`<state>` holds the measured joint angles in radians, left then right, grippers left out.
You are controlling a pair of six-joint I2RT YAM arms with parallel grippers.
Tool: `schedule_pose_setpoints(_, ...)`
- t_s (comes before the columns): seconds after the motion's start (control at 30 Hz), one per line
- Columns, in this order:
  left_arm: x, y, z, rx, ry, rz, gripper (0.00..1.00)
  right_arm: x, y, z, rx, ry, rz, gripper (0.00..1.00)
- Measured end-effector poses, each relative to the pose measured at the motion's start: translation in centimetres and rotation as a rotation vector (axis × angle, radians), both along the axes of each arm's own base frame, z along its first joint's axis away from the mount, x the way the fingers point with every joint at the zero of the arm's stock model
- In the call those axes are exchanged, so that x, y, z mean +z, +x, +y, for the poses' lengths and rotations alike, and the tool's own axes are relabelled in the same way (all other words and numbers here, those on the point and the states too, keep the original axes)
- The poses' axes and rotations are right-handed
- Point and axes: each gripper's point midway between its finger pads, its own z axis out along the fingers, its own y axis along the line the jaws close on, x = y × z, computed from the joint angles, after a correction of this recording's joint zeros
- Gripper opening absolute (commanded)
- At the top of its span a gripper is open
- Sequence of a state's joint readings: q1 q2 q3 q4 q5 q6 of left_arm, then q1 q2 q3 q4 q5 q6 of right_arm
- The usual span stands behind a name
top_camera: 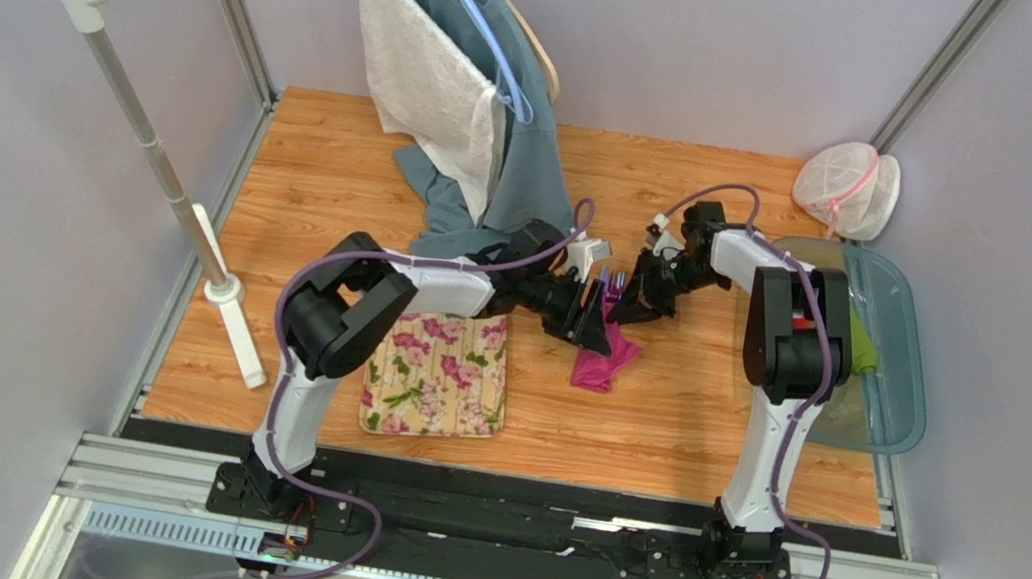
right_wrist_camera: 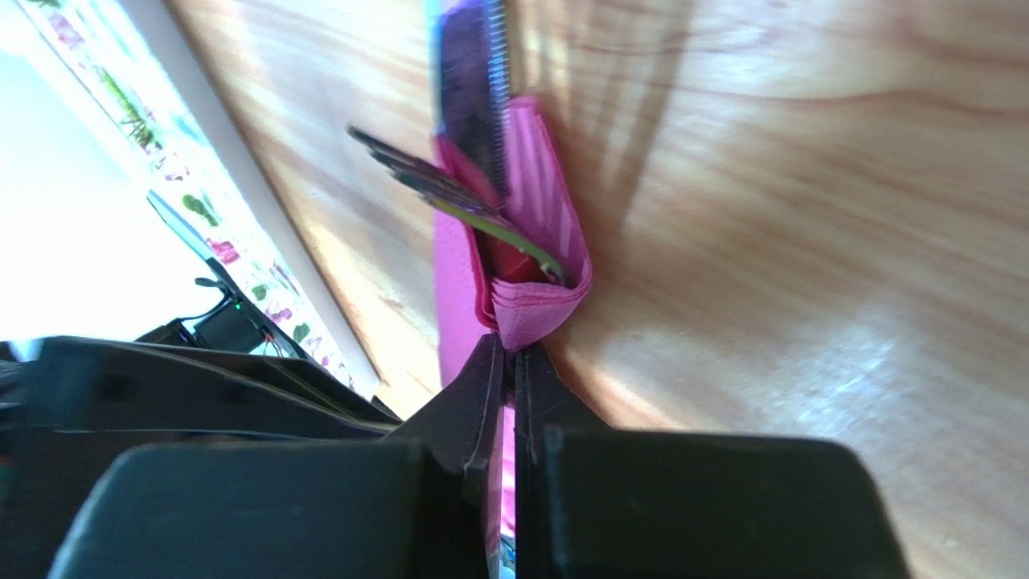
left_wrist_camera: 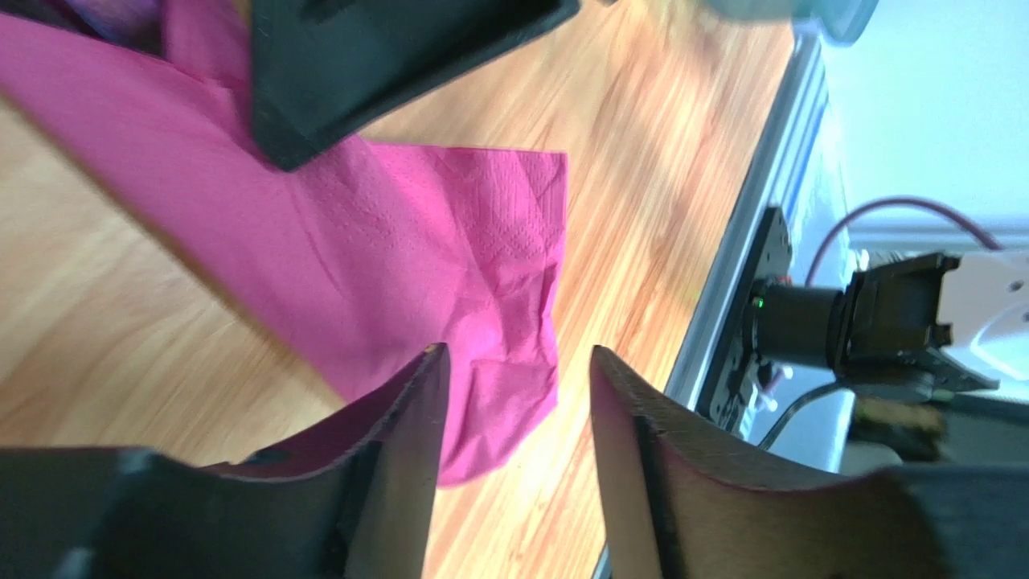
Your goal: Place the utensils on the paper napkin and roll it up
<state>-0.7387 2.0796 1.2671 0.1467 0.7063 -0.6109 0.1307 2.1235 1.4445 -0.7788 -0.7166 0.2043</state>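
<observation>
Pinches the folded paper napkin in the clamped right hand, utensils poking from the fold; hovers the parted left hand (empty) over its loose corner.

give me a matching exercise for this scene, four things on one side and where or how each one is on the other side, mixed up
Things
1. left gripper
2. right gripper
3. utensils
4. flowered mat

States
a. lying flat, away from both grippers
b. tucked inside the fold of the paper napkin
c. jaws apart over the napkin's loose end
d. jaws closed on a pinch of napkin

Pairs: 1-c, 2-d, 3-b, 4-a
</observation>
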Motion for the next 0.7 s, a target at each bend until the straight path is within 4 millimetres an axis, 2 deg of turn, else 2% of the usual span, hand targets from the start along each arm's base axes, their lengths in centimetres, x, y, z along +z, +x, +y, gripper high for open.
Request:
schedule_pose_setpoints(0.13, 3.0, 1.3, 1.3, 0.054, -0.002, -0.102, 0.66, 1.3, 0.4, 0.2, 0.018, 0.020, -0.055, 0.00)
schedule_pose_setpoints(0.37, 7.5, 3.5, 4.2, 0.126, 0.004, -0.251, 0.72, 3.8, 1.1, 0.6, 0.055, 0.055, -0.168, 0.00)
schedule_pose_setpoints(0.43, 7.9, 4.0, 5.0, 0.141, 0.015, -0.267, 0.75, 4.1, 1.1, 0.6, 0.063, 0.060, -0.178, 0.00)
schedule_pose_setpoints(0.57, 7.3, 4.6, 6.4, 0.162, 0.055, -0.259, 0.77, 4.6, 1.0, 0.8, 0.076, 0.076, -0.194, 0.00)
schedule_pose_setpoints(0.7, 7.3, 4.6, 7.5, 0.175, 0.075, -0.262, 0.77, 6.3, 0.9, 1.1, 0.101, 0.110, -0.240, 0.00)
